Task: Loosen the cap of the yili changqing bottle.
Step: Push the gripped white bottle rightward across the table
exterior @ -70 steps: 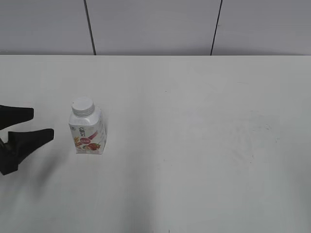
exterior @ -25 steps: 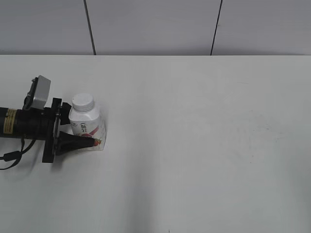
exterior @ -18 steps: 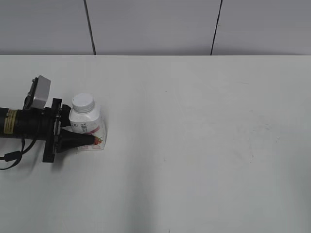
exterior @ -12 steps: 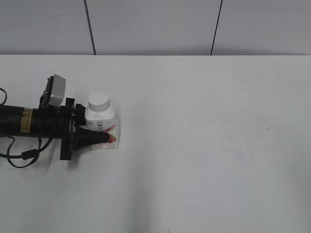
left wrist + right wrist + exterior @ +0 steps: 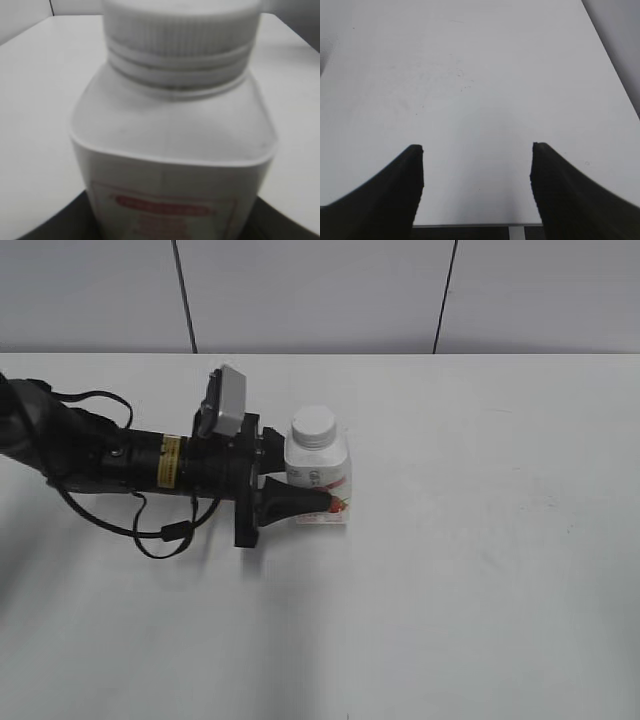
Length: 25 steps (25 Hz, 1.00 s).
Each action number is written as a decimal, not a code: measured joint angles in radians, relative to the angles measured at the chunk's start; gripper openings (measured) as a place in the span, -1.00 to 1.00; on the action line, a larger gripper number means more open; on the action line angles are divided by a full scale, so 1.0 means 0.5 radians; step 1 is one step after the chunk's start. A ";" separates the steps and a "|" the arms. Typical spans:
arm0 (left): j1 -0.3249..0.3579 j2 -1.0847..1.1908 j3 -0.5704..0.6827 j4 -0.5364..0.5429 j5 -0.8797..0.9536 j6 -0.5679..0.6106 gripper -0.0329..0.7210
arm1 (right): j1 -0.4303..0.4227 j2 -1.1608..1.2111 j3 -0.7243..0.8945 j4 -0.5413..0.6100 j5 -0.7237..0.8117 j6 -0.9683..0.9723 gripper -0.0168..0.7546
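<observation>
Status: the yili changqing bottle (image 5: pixel 318 478) stands upright on the counter (image 5: pixel 480 540), about centred left to right and toward the middle depth, with the left claw (image 5: pixel 300 502) pinching its lower body from the left side; one dark finger (image 5: pixel 295 502) lies across the near face over the label, the other is hidden behind the bottle. The left wrist view confirms the bottle (image 5: pixel 172 150) filling the frame between the dark fingers at the lower corners. The cap (image 5: pixel 314 426) sits square on the neck, its ribbed side (image 5: pixel 180 37) and the ring below it showing no visible gap, so the loosening is judged not yet begun. The right claw (image 5: pixel 477 170) is spread wide over bare counter with nothing between its fingers; it does not appear in the exterior view. Done: bottle secured by one arm. Outstanding: bring the right claw to the cap, grip it and twist. Compared with half a second ago, the bottle and the left arm have travelled together to the right and slightly farther back, grip unchanged, which suggests the bottle is being carried toward the right arm's reach.
</observation>
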 joint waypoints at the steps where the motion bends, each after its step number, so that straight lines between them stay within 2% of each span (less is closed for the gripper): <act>1: -0.039 0.017 -0.031 -0.025 0.000 -0.004 0.06 | 0.000 0.000 0.000 0.000 0.000 0.000 0.42; 7: -0.144 0.162 -0.110 -0.093 -0.002 -0.012 0.06 | 0.000 0.000 0.000 0.000 0.000 0.000 0.42; 25: -0.150 0.198 -0.124 -0.063 0.091 -0.022 0.06 | 0.000 0.000 0.000 0.000 0.000 0.000 0.42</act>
